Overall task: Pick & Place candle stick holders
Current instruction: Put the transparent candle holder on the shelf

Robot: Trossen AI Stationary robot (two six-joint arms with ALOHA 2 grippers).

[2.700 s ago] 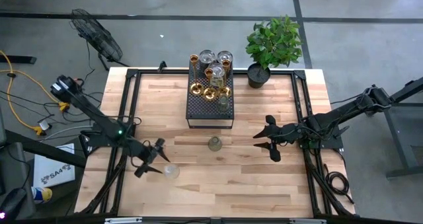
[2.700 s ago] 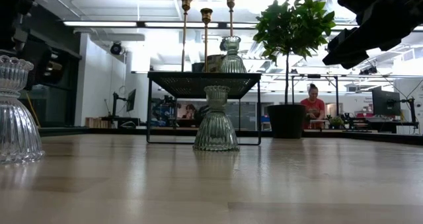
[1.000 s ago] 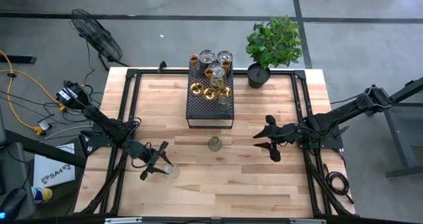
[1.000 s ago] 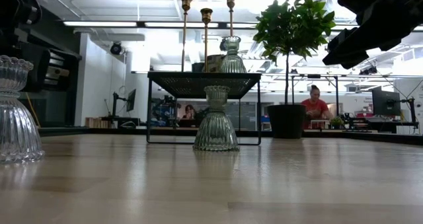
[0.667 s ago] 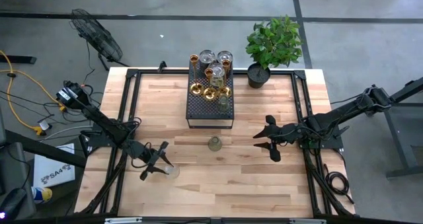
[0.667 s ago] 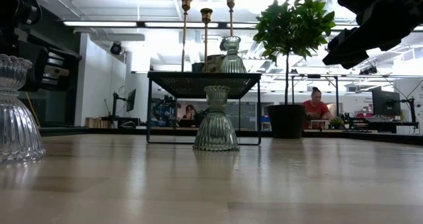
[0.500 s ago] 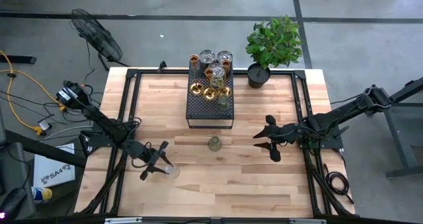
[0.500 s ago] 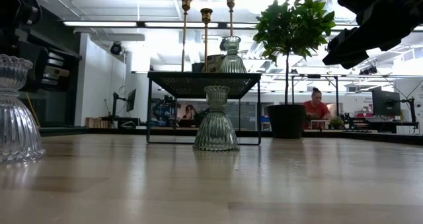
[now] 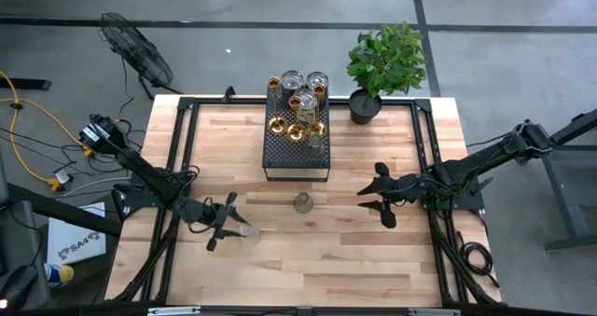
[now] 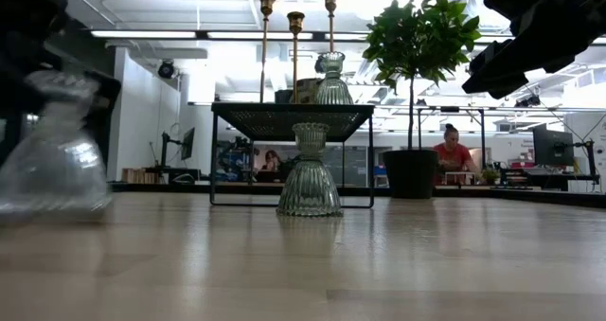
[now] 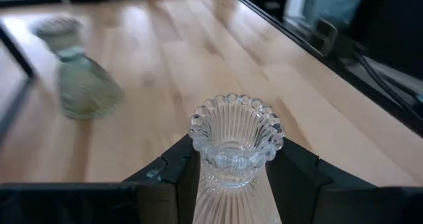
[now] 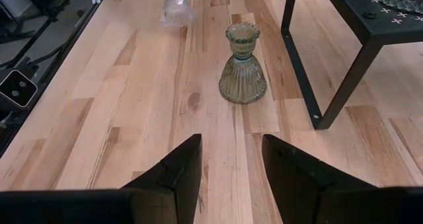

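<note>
Candle stick holder in hand: a clear ribbed glass holder (image 11: pixel 236 148) sits between the fingers of the left gripper (image 9: pixel 224 226), low over the front-left of the table (image 9: pixel 373 260); whether its base touches the wood, I cannot tell.
Grip: the left gripper is closed narrowly on the holder's waist, under the beaded rim.
Slip risk: smooth fluted glass held at a narrow neck could twist or slide if the arm swings fast; the low view shows it tilted and smeared.
Collision risk: a greenish glass holder (image 9: pixel 302 202) stands alone mid-table, near the likely path toward the black perforated box (image 9: pixel 297 153).
Crowding risk: brass holders (image 9: pixel 277 123) and glass cups already pack the far end of the box top, so a careless set-down could topple the tall stems.
Right gripper: (image 9: pixel 376 202) hovers over the table's right half, fingers partly open and empty, well apart from the work.
Plant: (image 9: pixel 384 60) stands at the far edge, out of the way.
</note>
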